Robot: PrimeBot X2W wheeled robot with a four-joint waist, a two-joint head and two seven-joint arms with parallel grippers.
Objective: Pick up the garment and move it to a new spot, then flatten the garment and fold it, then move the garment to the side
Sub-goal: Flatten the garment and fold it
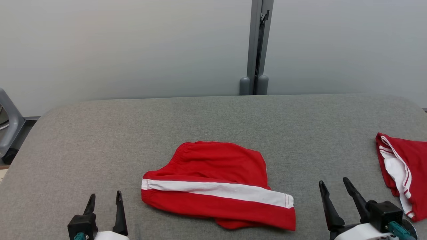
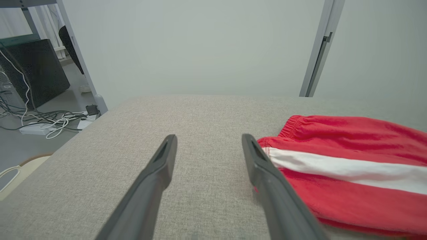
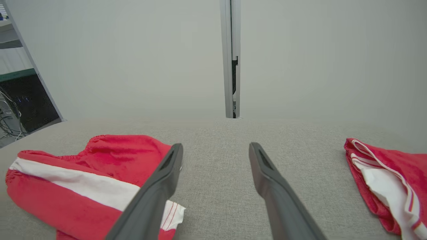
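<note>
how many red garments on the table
2. The red shorts lie midway on the table; a second red garment lies at its right edge, partly out of frame; others may be hidden.

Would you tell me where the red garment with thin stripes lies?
Head view: the thin-striped garment lies at the table's right edge, right of the right gripper, apart from the shorts.

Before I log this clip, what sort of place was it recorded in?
Likely a robotics lab or test room: a grey fabric-covered table stands against pale partition panels joined by a metal post, and loose cables with a power strip lie on the floor beside a dark equipment case.
</note>
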